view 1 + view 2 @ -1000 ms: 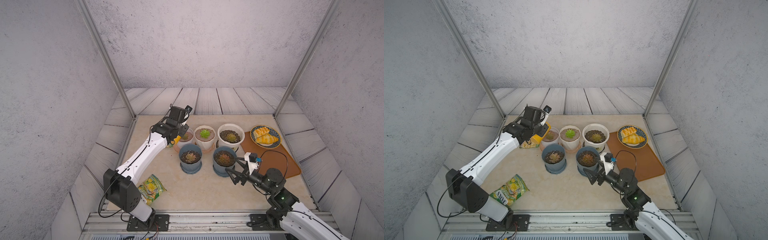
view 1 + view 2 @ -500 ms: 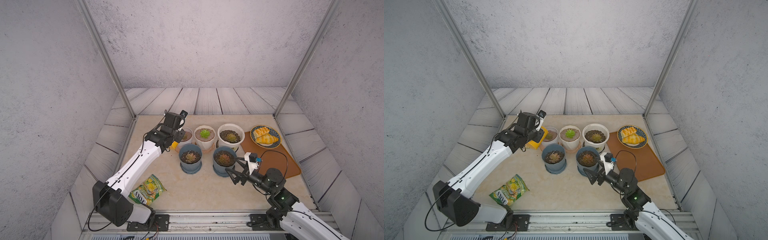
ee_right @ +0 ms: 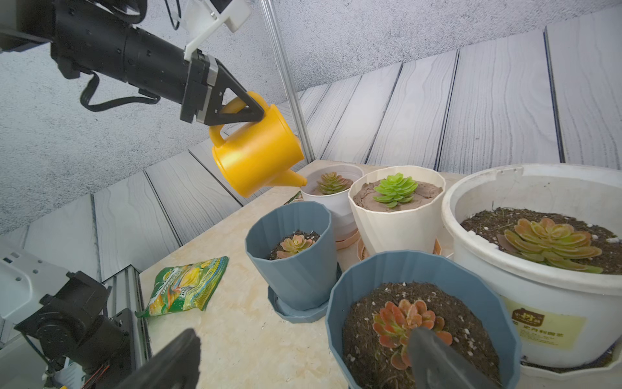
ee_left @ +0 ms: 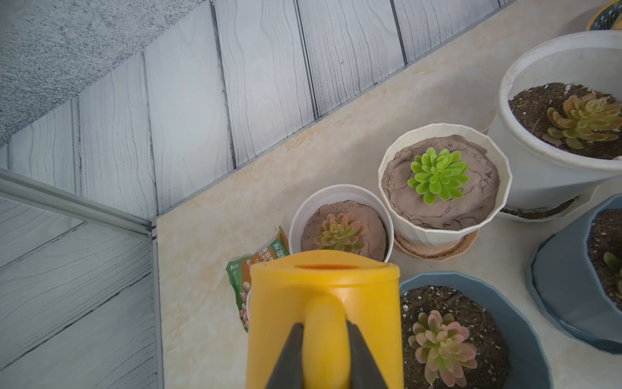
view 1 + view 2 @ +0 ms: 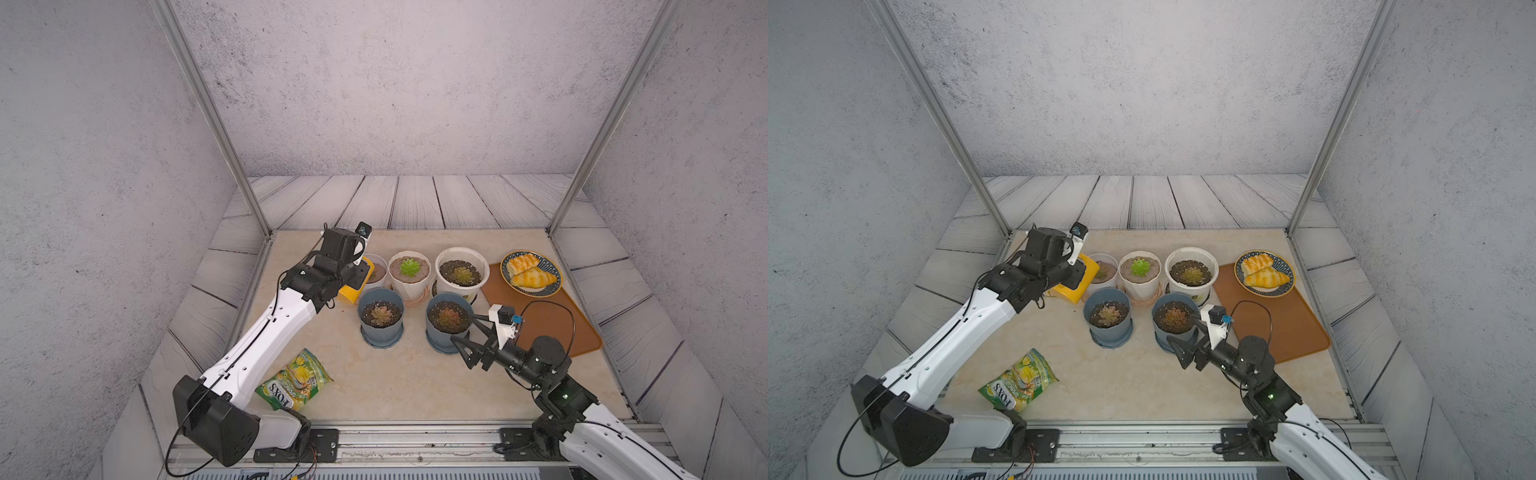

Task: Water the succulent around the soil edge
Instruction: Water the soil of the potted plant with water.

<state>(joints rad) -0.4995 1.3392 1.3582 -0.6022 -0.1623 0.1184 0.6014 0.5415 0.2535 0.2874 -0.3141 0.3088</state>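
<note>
A yellow watering can [image 3: 259, 155] hangs tilted above the table's back left, and my left gripper [image 4: 324, 328] is shut on its handle. Its spout tip [image 3: 299, 180] points down at the near rim of a small white pot [image 3: 336, 202]. That pot holds a pink-green succulent [image 4: 340, 232] in brown soil. In both top views the can [image 5: 349, 293] [image 5: 1075, 284] shows partly under the left wrist. My right gripper [image 5: 463, 328] stands open beside the front right blue pot [image 5: 446, 332], with nothing between its fingers. No water shows.
A cream pot with a green succulent [image 5: 409, 268], a large white pot [image 5: 461, 272] and a second blue pot [image 5: 380, 328] crowd the middle. A plate of pastries [image 5: 540, 293] rests on an orange mat [image 5: 552, 328]. A snack bag [image 5: 295, 378] lies front left. A green packet [image 4: 240, 279] lies under the can.
My left arm has swung its elbow and shoulder lower and to the left. The wrist and can have shifted slightly toward the front. The right arm has not moved.
</note>
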